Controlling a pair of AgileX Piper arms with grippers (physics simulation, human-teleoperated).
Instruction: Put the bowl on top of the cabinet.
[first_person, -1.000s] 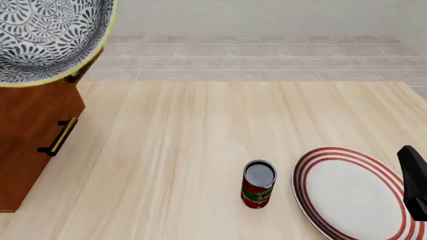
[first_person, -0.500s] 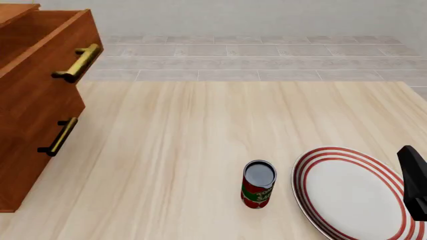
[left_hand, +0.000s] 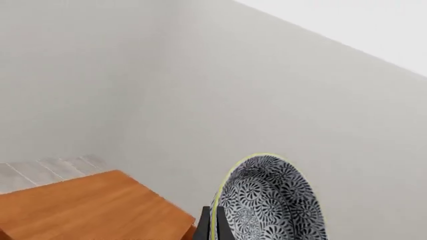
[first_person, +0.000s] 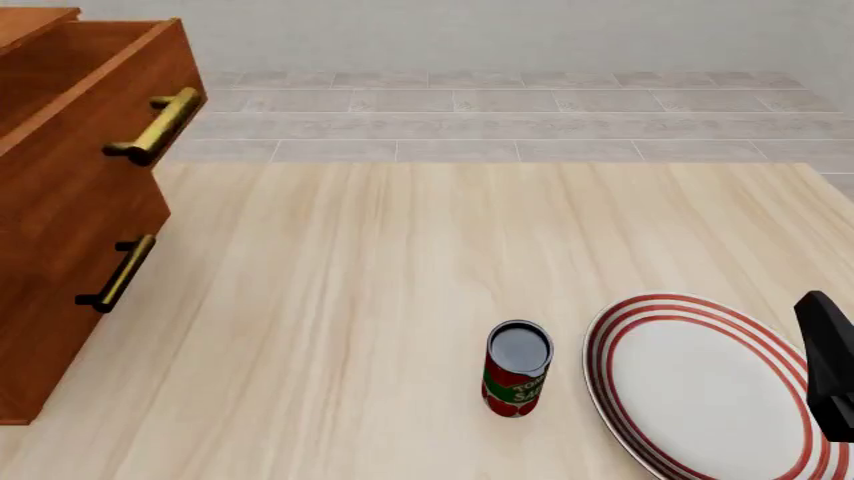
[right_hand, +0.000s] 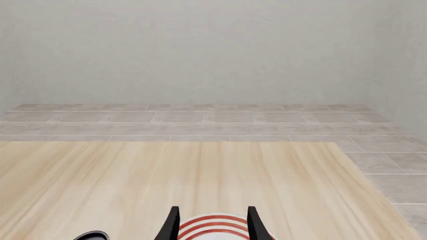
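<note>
The bowl (left_hand: 270, 200), grey-blue floral with a pale greenish rim, shows only in the left wrist view, tilted on edge. My left gripper (left_hand: 212, 227) is shut on its rim, dark fingers (left_hand: 203, 225) pinching it from both sides. The cabinet's (left_hand: 87, 205) reddish-brown top lies below and to the side of the bowl. In the front view the cabinet (first_person: 67, 200) stands at the left with brass handles; the bowl and left gripper are out of that frame. My right gripper (right_hand: 212, 220) is open and holds nothing, low over the plate at the front right.
A red-striped white plate (first_person: 701, 385) lies at the front right under the right arm (first_person: 830, 365). A red can (first_person: 517, 368) stands upright just left of the plate. The cabinet's upper drawer handle (first_person: 158, 125) juts toward the table's middle.
Earlier the bowl filled the front view's top left corner over the cabinet; it has since left that view. The right arm, can and plate have not moved.
</note>
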